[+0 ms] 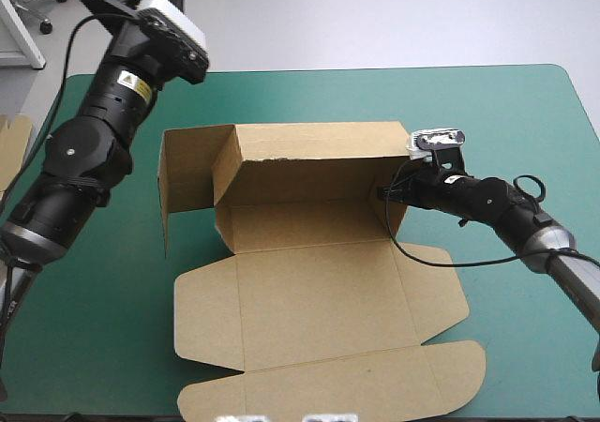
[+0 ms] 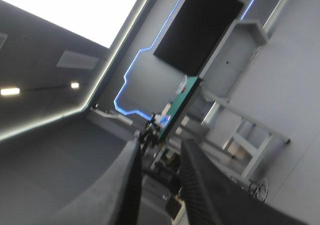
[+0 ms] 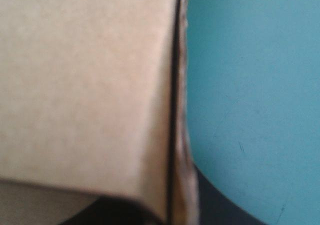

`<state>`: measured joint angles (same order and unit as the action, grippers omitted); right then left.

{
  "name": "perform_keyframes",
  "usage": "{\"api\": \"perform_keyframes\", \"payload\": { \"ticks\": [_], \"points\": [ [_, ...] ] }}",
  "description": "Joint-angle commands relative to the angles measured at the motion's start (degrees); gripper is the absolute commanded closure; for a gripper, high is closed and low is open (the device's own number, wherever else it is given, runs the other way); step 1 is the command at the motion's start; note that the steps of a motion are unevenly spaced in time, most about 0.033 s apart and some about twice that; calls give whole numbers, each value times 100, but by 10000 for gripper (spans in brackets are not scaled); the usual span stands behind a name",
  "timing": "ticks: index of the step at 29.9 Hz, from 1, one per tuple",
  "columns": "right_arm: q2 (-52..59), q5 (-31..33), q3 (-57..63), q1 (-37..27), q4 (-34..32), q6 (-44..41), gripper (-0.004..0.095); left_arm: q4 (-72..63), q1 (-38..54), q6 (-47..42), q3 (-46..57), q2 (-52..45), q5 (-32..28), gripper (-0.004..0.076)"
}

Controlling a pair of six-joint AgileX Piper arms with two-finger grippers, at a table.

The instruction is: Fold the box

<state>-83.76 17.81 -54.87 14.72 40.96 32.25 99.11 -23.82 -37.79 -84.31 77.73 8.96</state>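
We are pinching the box (image 1: 309, 281) by its right end wall with our right gripper (image 1: 391, 193). It is lying centred on the table (image 1: 525, 113), long axis left-right. Our left gripper (image 2: 160, 144), narrowly parted and empty, is pointing away, raised.

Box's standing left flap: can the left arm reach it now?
Probably yes: the left gripper is raised, open and empty, and nothing stands between it and the box's left flap.
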Motion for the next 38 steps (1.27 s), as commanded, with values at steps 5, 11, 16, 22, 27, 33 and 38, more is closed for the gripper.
{"api": "perform_keyframes", "payload": {
  "ticks": [5,11,16,22,27,33,38],
  "points": [
    [197,82,-151,-56,-700,-727,939,-114,1736,-1459,-108,91,1200,526],
    [197,117,-151,-56,-1036,-1010,940,-2493,2815,-1177,74,572,2709,526],
    [197,94,-151,-56,-1036,-1036,940,-3830,3159,-903,405,648,3056,526],
    [197,203,-281,-82,-1112,-1102,938,-4944,3159,-203,802,657,3109,527],
    [197,810,-780,-250,-1760,-1700,938,-5590,3195,115,958,715,3416,526],
    [197,1743,-1625,-353,-2593,-2313,938,-7008,3195,773,945,869,4184,526],
    [163,2338,-2388,-353,-2932,-2519,938,-8310,3195,1762,945,882,4238,526]
  ]
}}
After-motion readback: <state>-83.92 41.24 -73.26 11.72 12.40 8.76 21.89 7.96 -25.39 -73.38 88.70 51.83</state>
